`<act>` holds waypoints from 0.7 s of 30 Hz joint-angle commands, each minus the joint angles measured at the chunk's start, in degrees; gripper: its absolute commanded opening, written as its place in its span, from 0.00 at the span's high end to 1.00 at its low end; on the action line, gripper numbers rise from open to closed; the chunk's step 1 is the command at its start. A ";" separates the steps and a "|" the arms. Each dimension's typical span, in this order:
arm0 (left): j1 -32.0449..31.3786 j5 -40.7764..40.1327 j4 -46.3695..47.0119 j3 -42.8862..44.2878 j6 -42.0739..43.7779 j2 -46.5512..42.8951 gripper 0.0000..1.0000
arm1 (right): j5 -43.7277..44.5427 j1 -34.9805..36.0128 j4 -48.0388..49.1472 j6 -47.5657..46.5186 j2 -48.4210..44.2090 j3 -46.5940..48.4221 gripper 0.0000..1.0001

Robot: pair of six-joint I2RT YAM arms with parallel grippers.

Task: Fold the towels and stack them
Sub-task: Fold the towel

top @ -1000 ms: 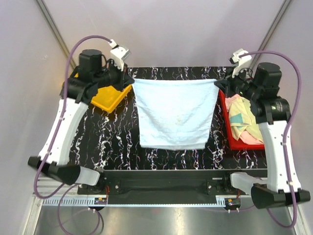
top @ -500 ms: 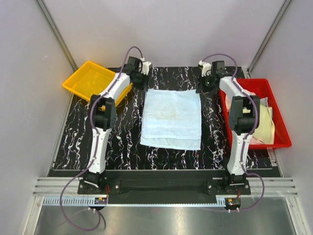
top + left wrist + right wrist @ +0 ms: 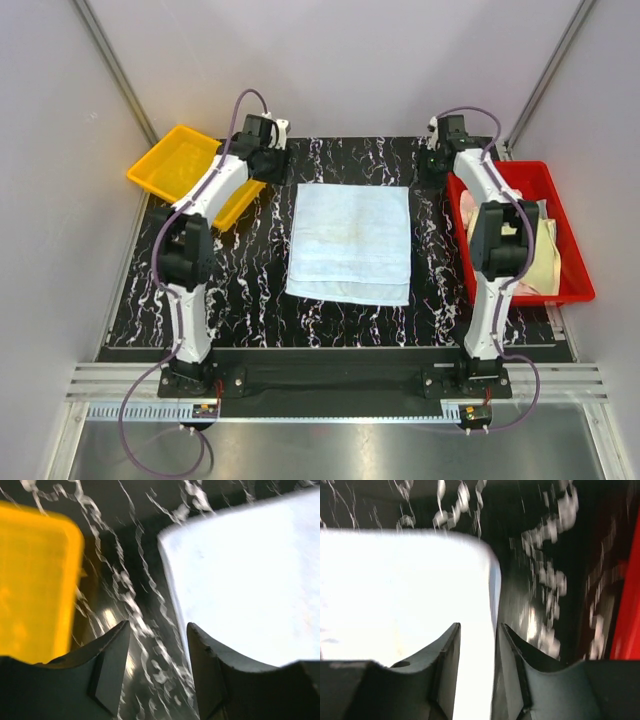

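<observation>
Both arms have lowered since one second ago, when they held the light blue terry towel (image 3: pixel 350 243) stretched in the air between them. Now it lies folded in two on the black marbled tabletop (image 3: pixel 250 280). The pincers have let it go and have drawn outward from its far corners.

The left pincer (image 3: pixel 157 630) is open and empty, just beside the far left corner of the blue towel. The right pincer (image 3: pixel 479 627) is also open and holds nothing, but it hangs over the far right corner, with the cloth edge showing between its fingers. The yellow plastic tray (image 3: pixel 175 165) stands to the left of the blue towel. The red plastic tray (image 3: pixel 575 270) stands to its right and holds the other towels (image 3: pixel 545 250), pale yellow and pink, in a loose heap.

I think the main risk is at the right corner: if a finger catches the terry surface while the arm leaves, it can pull the upper layer and open the fold. Also, the lower layer shows a little past the upper one at the near edge, so a second fold may turn out uneven.

No brand, label or writing can be read; both wrist views are blurred.
</observation>
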 commanded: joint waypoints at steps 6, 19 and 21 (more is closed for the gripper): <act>-4.93 2.32 3.58 -34.64 -16.97 -25.29 0.50 | 7.32 3.88 -1.36 16.33 -28.87 -36.75 0.58; -7.83 11.30 18.18 -52.90 -25.51 -27.41 0.50 | 3.19 7.13 9.55 21.16 -35.57 -55.62 0.60; -7.83 11.21 18.62 -52.81 -25.78 -26.63 0.50 | 2.31 7.39 11.66 21.87 -35.22 -56.67 0.60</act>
